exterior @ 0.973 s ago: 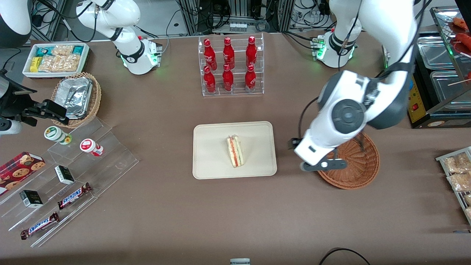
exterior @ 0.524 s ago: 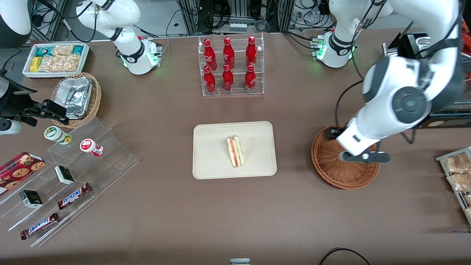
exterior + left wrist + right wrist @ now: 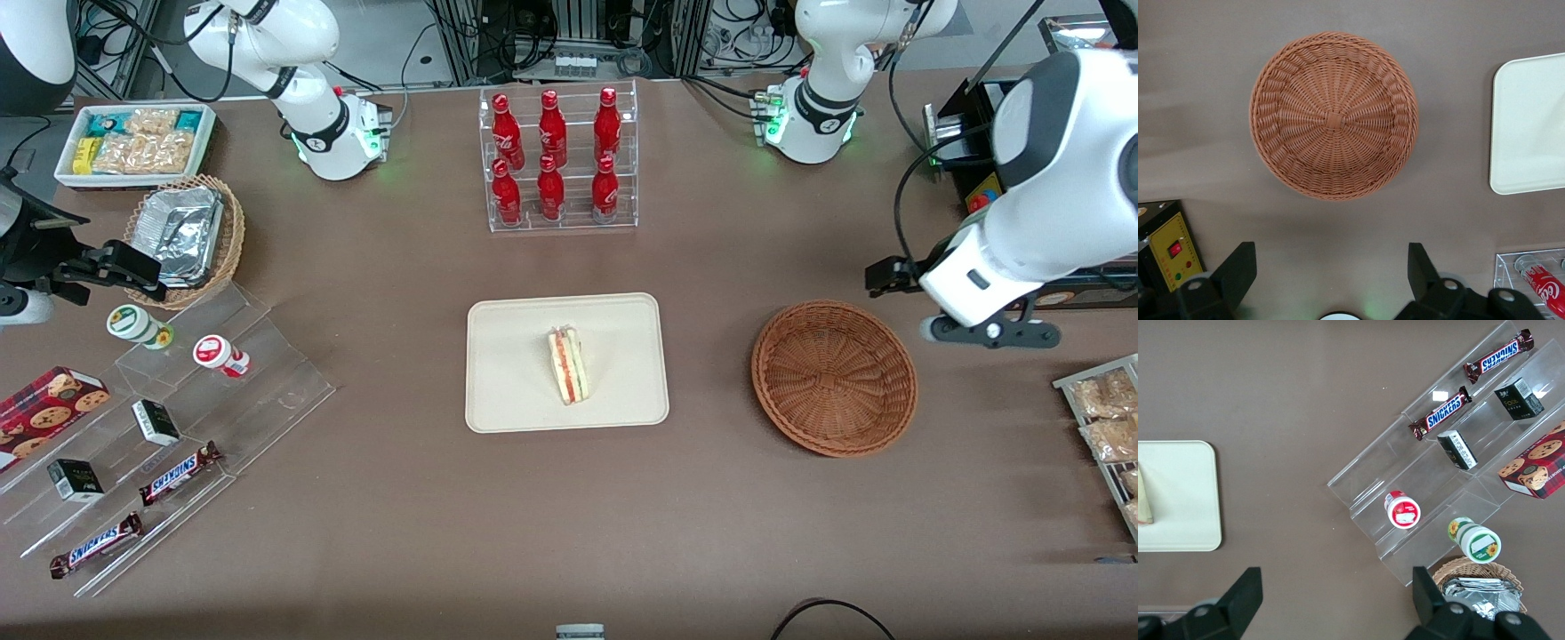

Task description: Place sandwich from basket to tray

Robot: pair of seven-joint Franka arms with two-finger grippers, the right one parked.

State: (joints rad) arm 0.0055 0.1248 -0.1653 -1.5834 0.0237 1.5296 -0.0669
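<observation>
The sandwich point(image 3: 567, 364), a pale wedge with red, green and yellow layers, lies in the middle of the cream tray point(image 3: 511, 356). The reddish-brown wicker basket point(image 3: 834, 378) stands beside the tray toward the working arm's end, with nothing in it. My left gripper point(image 3: 991, 335) hangs above the table beside the basket, further toward the working arm's end and slightly farther from the front camera. In the left wrist view the gripper point(image 3: 1330, 273) is open, its fingers wide apart with only bare table between them; the basket point(image 3: 1333, 123) and a corner of the tray point(image 3: 1531, 127) show there too.
A clear rack of red bottles point(image 3: 556, 160) stands farther from the camera than the tray. An acrylic step stand with snacks point(image 3: 169, 444), a tan basket of foil containers point(image 3: 185, 236) and a white bin point(image 3: 133, 142) lie toward the parked arm's end. A yellow-faced box point(image 3: 1175, 250) sits near my gripper.
My left arm has swung away from above the basket toward the working arm's end of the table, uncovering the whole basket. The sandwich and tray have not moved.
</observation>
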